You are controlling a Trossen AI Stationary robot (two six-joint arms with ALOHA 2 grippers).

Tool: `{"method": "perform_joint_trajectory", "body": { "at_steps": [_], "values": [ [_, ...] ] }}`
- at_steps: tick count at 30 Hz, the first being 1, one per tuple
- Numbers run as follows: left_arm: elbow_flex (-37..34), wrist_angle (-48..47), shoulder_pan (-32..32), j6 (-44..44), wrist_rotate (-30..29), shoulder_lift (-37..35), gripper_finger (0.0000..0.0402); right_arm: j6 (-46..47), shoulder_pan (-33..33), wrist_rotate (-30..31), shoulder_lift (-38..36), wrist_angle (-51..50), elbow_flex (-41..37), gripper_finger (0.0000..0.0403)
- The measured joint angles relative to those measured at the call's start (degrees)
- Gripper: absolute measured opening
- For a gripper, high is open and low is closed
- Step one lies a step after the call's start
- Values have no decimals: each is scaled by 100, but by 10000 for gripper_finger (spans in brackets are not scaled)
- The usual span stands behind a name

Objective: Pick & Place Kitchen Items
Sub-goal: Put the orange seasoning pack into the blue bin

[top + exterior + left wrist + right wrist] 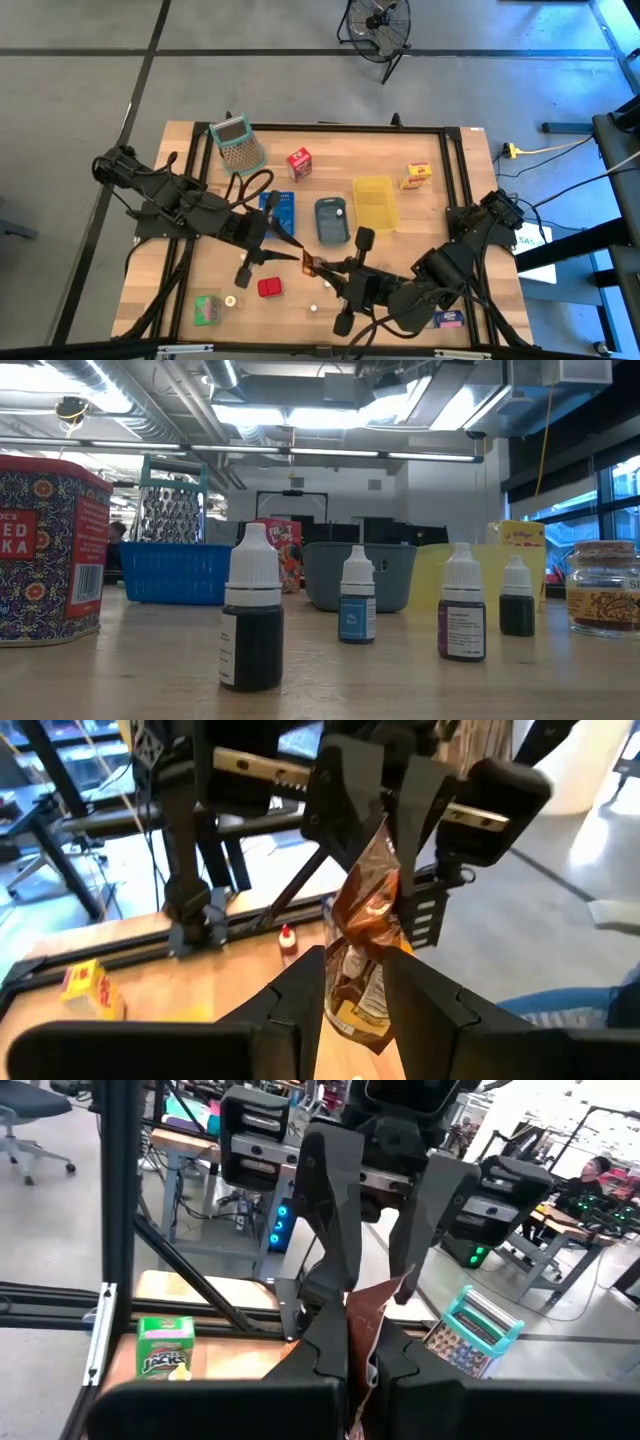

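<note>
Currently: brown packet held in the air above bench centre, pinched from both ends. Right tool pressed together on one edge; left tool fingers narrowly spread, flanking the other edge, contact uncertain. Handover judged in progress. Advice: keep one firm pinch until the other tool lets go; avoid twisting the crinkly foil.

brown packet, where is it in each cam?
High: brown packet at front centre, between the left gripper and the right gripper.
Low: not in it.
Left wrist: centre, between both grippers' fingers.
Right wrist: lower centre.
Shared landmark: the two grippers facing each other.
</note>
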Motion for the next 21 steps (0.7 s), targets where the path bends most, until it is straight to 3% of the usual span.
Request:
{"method": "perform_joint_trajectory", "body": {
  "at_steps": [14,21],
  "values": [
    [0,-57,94,-420,188,0,172,96,-2,2,0,-139,0,0],
    [0,-2,92,-595,172,2,186,109,-2,0,0,-141,0,0]
  ]
}}
